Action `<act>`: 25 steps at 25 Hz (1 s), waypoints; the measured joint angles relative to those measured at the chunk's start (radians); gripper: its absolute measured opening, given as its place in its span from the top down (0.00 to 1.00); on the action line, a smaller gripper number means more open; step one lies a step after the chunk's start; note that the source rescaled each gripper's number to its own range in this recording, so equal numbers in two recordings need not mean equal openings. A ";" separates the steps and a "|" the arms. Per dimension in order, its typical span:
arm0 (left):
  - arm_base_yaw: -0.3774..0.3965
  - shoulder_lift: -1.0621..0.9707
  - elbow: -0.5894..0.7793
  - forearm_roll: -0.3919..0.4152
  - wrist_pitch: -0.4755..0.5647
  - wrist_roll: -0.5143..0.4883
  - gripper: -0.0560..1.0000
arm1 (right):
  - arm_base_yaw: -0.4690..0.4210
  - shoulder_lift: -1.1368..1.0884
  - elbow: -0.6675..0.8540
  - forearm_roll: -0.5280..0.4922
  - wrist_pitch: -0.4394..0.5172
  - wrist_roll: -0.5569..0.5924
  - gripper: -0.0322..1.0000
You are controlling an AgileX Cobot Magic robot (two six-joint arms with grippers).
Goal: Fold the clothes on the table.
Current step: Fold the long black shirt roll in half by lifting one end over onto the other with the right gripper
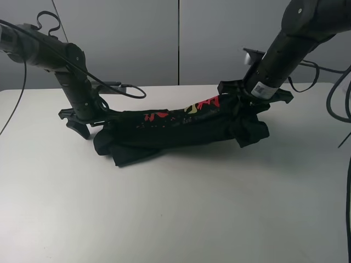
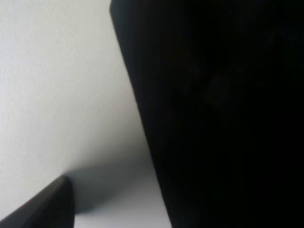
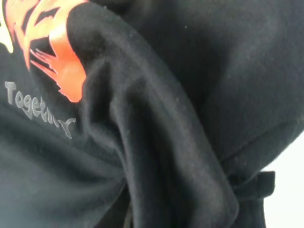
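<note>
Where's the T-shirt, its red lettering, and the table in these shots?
T-shirt (image 1: pixel 164 137): high view, middle of the black bundle.
red lettering (image 3: pixel 66 66): right wrist view, red print patch.
table (image 1: pixel 175 219): high view, bare white top in front.

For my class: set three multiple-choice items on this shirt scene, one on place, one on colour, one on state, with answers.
1. Where is the T-shirt? A on the table between the two grippers; B on the floor; C on the wall.
2. Its cloth colour? A white; B black; C green.
3. Its state? A spread flat; B bunched lengthwise; C hanging up.
Answers: A, it stretches from left gripper to right gripper; B, black with red print; B, gathered into one long roll.
</note>
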 joint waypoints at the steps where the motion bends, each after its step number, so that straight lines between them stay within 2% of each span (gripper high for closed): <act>1: 0.000 0.000 0.000 0.000 0.002 0.000 0.01 | 0.000 -0.009 0.000 0.002 0.009 0.000 0.79; 7: 0.000 0.001 -0.008 0.003 0.009 0.000 0.01 | 0.001 -0.015 -0.039 0.018 0.074 -0.018 0.79; 13: 0.000 0.001 -0.008 0.004 0.013 0.000 0.01 | 0.001 -0.015 -0.085 0.141 0.095 -0.095 0.79; 16: 0.000 0.001 -0.008 0.004 0.013 0.000 0.01 | 0.001 -0.015 -0.087 0.269 0.090 -0.163 0.79; 22: 0.000 0.001 -0.008 0.006 0.013 0.000 0.01 | 0.001 0.026 -0.089 0.609 0.081 -0.344 0.79; 25: 0.000 0.001 -0.008 0.006 0.013 0.000 0.01 | 0.017 0.082 -0.089 0.692 0.074 -0.405 0.79</act>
